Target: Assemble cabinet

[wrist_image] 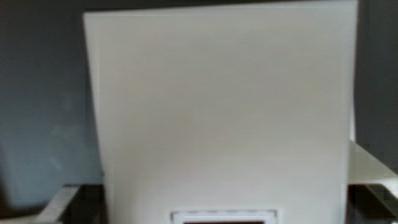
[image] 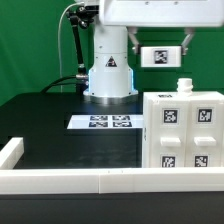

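White low wall (image: pixel 60 181) edges the black bench (image: pixel 40 118), with a green wall (image: pixel 30 40) behind. At 4 o'clock stands the cabinet (image: pixel 185 130). At 1 o'clock the gripper (image: pixel 161 47) grips a white tagged piece (image: pixel 162 56).

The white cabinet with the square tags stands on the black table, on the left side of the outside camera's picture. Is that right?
Not quite. The cabinet does stand on the black table, but it is on the exterior view's right, not its left. The exterior view shows this.
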You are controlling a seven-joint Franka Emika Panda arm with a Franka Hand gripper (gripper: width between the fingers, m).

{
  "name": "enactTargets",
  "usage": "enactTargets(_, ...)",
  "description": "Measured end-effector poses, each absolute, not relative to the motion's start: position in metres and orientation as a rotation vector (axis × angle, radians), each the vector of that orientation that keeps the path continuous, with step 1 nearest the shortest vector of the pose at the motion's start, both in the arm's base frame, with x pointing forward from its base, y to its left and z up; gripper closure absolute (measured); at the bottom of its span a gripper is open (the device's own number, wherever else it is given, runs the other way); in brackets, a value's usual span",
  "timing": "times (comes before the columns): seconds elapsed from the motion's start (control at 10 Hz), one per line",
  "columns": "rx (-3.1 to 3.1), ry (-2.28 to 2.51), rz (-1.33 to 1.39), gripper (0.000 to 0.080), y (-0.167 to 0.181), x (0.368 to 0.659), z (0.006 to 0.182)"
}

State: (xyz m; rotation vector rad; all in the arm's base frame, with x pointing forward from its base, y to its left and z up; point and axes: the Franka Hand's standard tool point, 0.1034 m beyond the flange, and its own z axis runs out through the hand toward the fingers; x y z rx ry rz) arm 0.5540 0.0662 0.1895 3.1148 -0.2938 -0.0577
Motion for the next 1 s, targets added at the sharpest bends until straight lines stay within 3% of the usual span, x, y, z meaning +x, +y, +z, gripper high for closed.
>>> enactTargets(0.2,3.118,-0.238,-0.045,0.0236,0.076,0.572,0.187)
enactTargets(0.7,3.135,-0.193,-0.054,0.0236,0.075,0.572,0.181)
enactTargets(1.0,3.129,-0.086,-0.055,0.0236,0.074,0.592,0.174)
